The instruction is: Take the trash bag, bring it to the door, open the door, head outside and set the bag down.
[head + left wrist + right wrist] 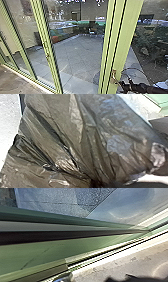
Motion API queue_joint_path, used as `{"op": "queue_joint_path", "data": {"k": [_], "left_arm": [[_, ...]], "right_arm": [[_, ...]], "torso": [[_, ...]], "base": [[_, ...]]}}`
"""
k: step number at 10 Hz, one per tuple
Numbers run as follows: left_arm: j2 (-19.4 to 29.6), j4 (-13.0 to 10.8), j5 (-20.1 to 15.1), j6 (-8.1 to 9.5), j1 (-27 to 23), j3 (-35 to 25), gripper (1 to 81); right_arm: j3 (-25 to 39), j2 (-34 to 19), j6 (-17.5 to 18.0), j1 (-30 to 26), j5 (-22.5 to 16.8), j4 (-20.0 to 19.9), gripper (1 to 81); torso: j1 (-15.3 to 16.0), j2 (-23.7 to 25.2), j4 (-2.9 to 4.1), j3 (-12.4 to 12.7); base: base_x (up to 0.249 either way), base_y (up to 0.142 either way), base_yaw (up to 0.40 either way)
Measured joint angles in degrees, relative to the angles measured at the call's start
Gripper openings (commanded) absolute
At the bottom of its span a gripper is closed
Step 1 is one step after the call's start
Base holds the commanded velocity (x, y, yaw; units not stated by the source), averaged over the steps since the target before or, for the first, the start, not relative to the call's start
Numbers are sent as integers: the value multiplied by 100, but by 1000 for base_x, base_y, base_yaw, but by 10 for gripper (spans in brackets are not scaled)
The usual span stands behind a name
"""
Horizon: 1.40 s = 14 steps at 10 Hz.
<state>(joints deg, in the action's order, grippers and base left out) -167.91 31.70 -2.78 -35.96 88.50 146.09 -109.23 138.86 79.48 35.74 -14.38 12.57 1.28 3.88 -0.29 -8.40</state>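
The trash bag (pixel 100 144), dark and loosely creased, spreads across the middle of the left wrist view, very near that camera; it seems to hang from the left arm, but whether the left gripper is closed on it I cannot tell. The likeliest trouble there is thin plastic: it could slip, stretch or tear if the load swings, or snag if it brushes an edge during a turn. At the lower right of the head view, the right gripper (pixel 118 82) is right by the door handle (pixel 114 74); whether it is open or gripping the handle I cannot tell. A slightly off-centre approach could slide off so small a handle, and pulling or pushing before it is fully turned could strain the wrist against the green door frame (pixel 122 37). The frame stands close in front, right of centre, so arm and base have little slack on that side. The pale sill (pixel 25 78), running from the left edge down toward the bottom, could catch a wheel or the bag's underside. Bare floor (pixel 15 82) at the lower left gives some room indoors. Beyond the glass, the paving (pixel 82 55) looks broad and open through the centre, with plants (pixel 152 42) bordering it at the right.
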Motion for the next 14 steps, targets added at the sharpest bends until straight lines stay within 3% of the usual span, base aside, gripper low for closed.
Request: {"op": "queue_joint_path", "data": {"k": [2,6,14], "left_arm": [[5,0,26,0,-17,0,10],[29,0,20,0,27,0,10],[51,0,-5,-2,173,0,10]], "right_arm": [[9,-27,28,30,339,16,811],[112,-99,-71,-39,172,94,811],[27,-96,-197,-7,317,252,811]], "torso": [[-5,2,-2,-55],[-5,2,-2,-44],[-13,4,-2,-53]], "base": [[0,0,0],[0,0,0],[29,0,0]]}}
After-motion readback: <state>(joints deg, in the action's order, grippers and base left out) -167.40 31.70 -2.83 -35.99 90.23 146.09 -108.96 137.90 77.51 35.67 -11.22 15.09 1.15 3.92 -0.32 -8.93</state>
